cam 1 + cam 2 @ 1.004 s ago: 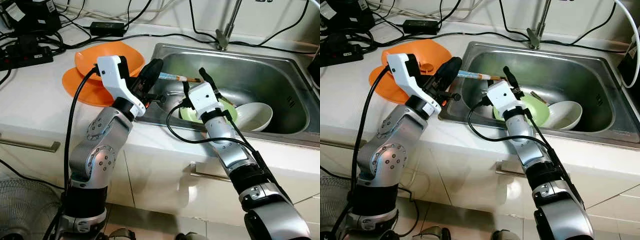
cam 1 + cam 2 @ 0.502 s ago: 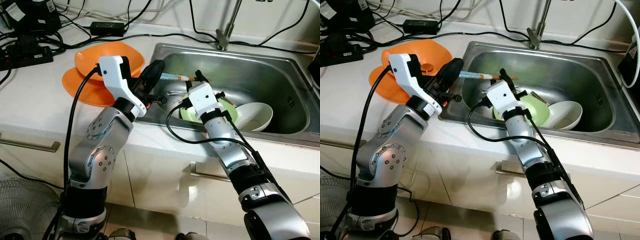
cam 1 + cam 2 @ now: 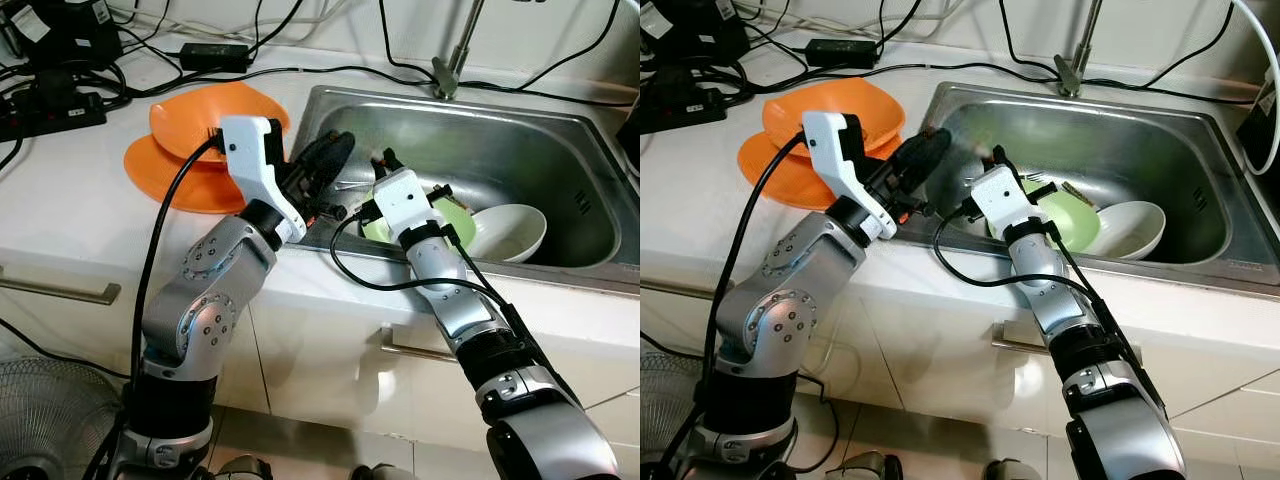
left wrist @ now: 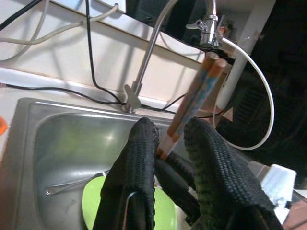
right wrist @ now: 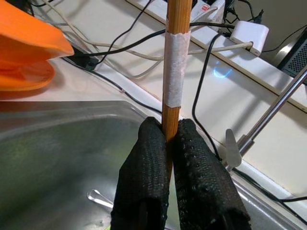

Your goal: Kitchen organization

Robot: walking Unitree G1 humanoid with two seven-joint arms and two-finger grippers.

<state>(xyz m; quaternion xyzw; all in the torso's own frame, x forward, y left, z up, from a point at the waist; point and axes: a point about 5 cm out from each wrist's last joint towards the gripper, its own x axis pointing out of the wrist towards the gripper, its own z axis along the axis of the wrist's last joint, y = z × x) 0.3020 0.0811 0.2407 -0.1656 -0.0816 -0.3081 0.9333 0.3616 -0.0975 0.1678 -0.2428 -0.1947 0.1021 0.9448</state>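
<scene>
A pair of chopsticks point(image 4: 192, 96) with blue and orange bands is held over the steel sink point(image 3: 560, 105). My left gripper point(image 3: 325, 160) is above the sink's left part, open and holding nothing. My right gripper point(image 3: 385, 160) sits close beside it, and its fingers point(image 5: 153, 163) are clamped on the bamboo shaft of the chopsticks point(image 5: 171, 72). In the head views the chopsticks are mostly hidden between the two grippers. Below them in the sink lie a green bowl point(image 3: 455, 215) and a white bowl point(image 3: 510, 230).
Two orange plates point(image 3: 190, 120) are stacked on the white counter left of the sink. A power strip with cables point(image 3: 50, 105) lies at the back left. The faucet point(image 3: 455, 50) rises behind the sink. A fork point(image 4: 72, 184) rests on the sink floor.
My left gripper has moved right, over the sink and closer to the right gripper. The right fingers, spread around the chopsticks a second ago, have closed on them.
</scene>
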